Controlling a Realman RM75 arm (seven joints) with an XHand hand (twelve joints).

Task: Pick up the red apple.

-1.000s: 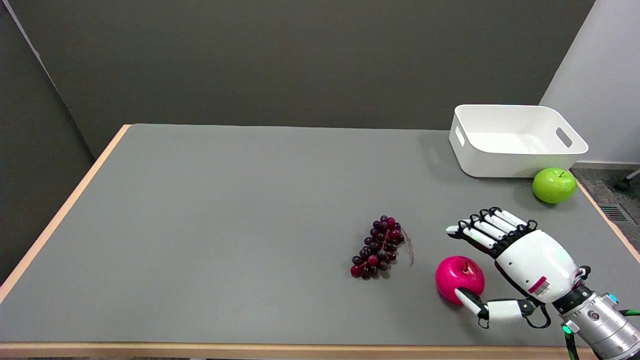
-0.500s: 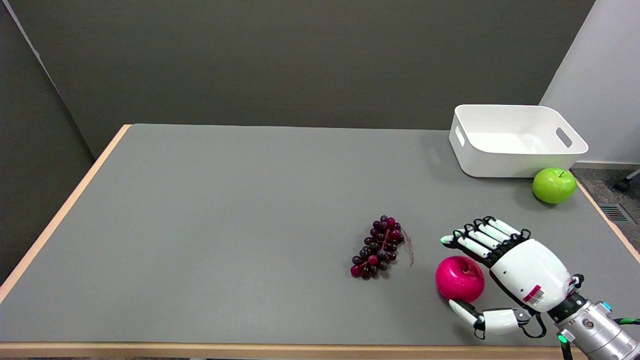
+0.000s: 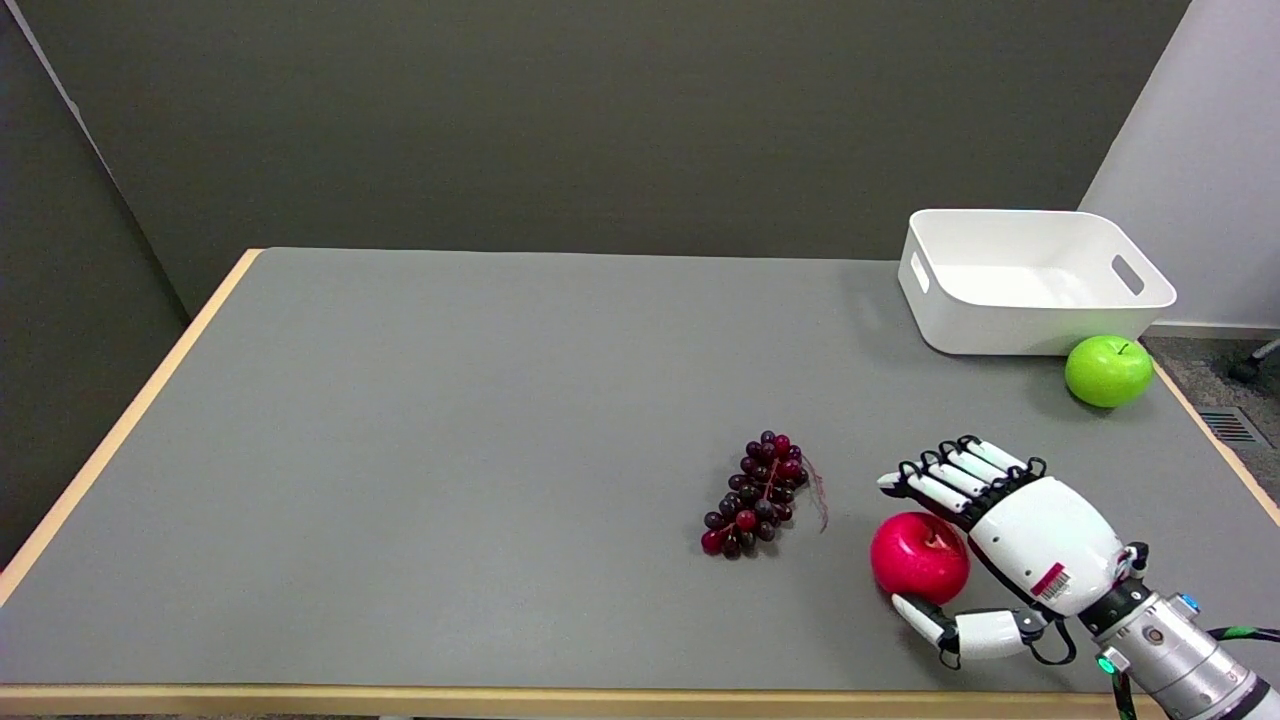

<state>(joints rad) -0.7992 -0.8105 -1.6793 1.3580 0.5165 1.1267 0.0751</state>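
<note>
The red apple [image 3: 917,556] sits on the grey table [image 3: 450,450] near the front right, stem side up. My right hand [image 3: 1010,540] is around it from the right: the fingers [image 3: 945,482] stretch out just behind and above the apple, and the thumb [image 3: 935,625] lies at its near side. The fingers are spread and not closed on the fruit. The apple still rests on the table top.
A bunch of dark red grapes [image 3: 760,495] lies just left of the apple. A green apple [image 3: 1108,370] sits near the right edge, in front of a white bin [image 3: 1030,280] at the back right corner.
My right hand has slid left and down toward the apple, the fingers now reaching over its far side and the thumb settling below it. The apple has not moved.
</note>
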